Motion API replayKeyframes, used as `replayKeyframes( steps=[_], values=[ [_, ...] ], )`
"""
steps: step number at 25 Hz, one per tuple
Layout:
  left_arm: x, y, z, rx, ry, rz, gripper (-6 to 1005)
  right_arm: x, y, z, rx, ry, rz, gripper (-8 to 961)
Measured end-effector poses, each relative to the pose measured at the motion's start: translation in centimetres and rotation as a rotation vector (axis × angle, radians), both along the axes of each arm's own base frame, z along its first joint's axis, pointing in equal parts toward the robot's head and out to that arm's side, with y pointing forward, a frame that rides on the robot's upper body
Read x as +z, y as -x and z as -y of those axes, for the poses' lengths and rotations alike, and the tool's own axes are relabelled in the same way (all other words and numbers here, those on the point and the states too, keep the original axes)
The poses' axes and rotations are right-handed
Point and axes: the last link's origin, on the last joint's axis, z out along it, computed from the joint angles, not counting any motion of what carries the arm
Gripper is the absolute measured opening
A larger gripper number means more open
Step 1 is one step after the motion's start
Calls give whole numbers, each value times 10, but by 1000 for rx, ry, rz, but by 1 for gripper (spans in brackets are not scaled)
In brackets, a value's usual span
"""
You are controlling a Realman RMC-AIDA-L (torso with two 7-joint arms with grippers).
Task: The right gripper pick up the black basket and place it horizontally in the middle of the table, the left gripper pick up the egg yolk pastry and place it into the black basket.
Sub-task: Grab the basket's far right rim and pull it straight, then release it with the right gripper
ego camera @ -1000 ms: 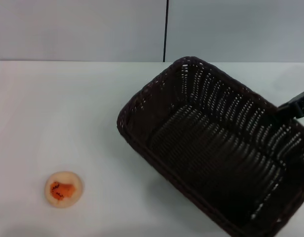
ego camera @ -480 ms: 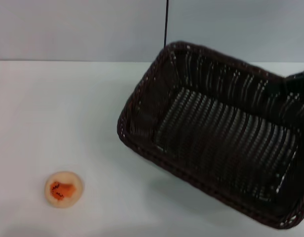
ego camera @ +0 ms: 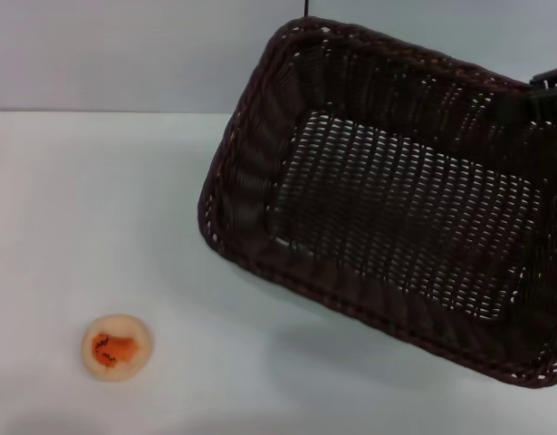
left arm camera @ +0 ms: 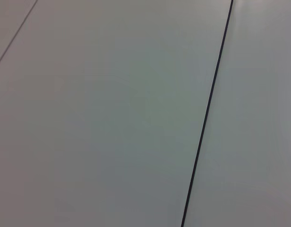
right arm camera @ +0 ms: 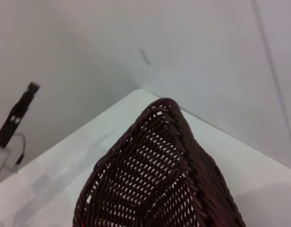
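Note:
The black basket (ego camera: pixel 396 208) hangs in the air over the right half of the white table (ego camera: pixel 97 199), tipped so its open side faces me. My right gripper (ego camera: pixel 534 98) is shut on its far right rim; only a black part of it shows at the right edge of the head view. The right wrist view shows the basket's braided rim and one corner (right arm camera: pixel 159 175) from close up. The egg yolk pastry (ego camera: pixel 117 346), orange mark up, lies on the table at the front left, far from the basket. My left gripper is out of view.
A pale wall with a dark vertical seam (ego camera: pixel 305 7) stands behind the table; the left wrist view shows only that wall and seam (left arm camera: pixel 207 113). A thin black device (right arm camera: pixel 17 118) stands beyond the table's edge in the right wrist view.
The basket has risen off the table and tilted further, its far rim swinging up and its opening turning toward me. The pastry has not moved.

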Motion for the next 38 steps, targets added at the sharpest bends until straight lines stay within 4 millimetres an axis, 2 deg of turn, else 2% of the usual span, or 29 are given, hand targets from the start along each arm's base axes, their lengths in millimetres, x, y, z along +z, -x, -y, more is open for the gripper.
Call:
replayKeyframes(
  steps=[6,16,28,38],
  values=[
    [-2,-2,-1,-8,8,6,723,-19,18,-1,204,79,-5,210],
    [-4,-3,-1,-11,11,17,723,-53,29,0,338,185,54,215],
    [-8,-5,-3,-28,32,23,722,-74,28,-5,385,177,82,221],
    [-9,-6,-4,-45,53,43,722,-77,32,-9,408,160,92,227]
  ],
)
